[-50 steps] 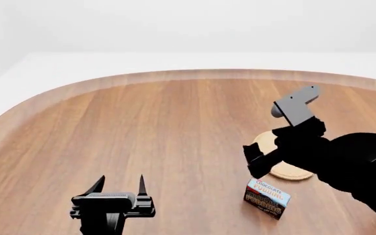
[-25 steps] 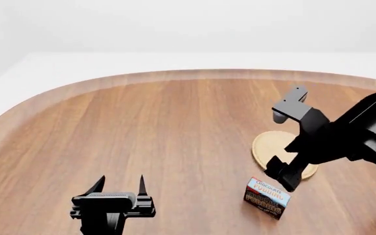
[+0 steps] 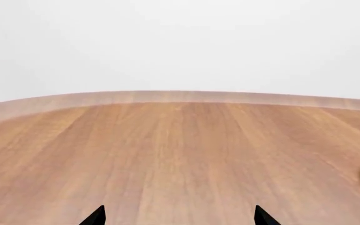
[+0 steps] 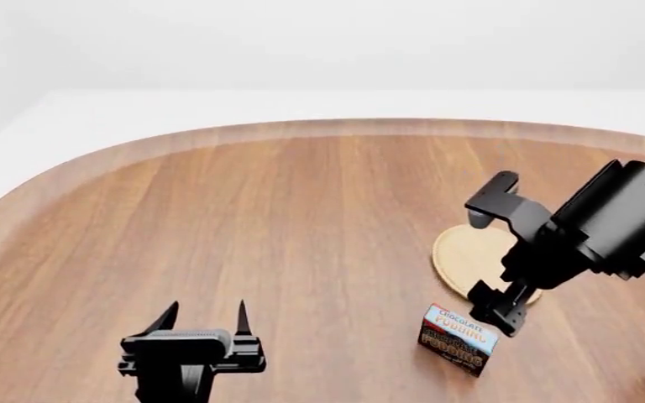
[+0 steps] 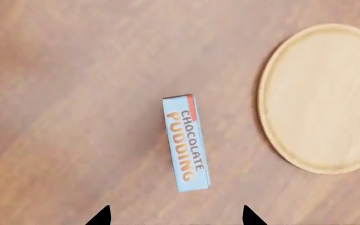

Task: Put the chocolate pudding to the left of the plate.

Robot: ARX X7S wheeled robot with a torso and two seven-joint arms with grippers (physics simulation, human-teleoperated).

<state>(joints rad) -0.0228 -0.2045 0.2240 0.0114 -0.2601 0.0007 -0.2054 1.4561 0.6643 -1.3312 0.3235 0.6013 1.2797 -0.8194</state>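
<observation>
At the near edge of the table (image 4: 300,218), my left gripper (image 4: 204,317) idles with its jaws spread, holding nothing. Further in, the chocolate pudding (image 4: 457,338) stands on its side just in front of the plate (image 4: 463,252), apart from it. My right gripper (image 4: 490,256) hangs released above it; I'd square the fingers across the carton's broad faces before descending.

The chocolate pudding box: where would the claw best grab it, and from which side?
Probably from straight above, pinching the two broad faces across the narrow width of the pudding box. It stands on edge, slim, clear of the plate, and the open right gripper hangs over it.
</observation>
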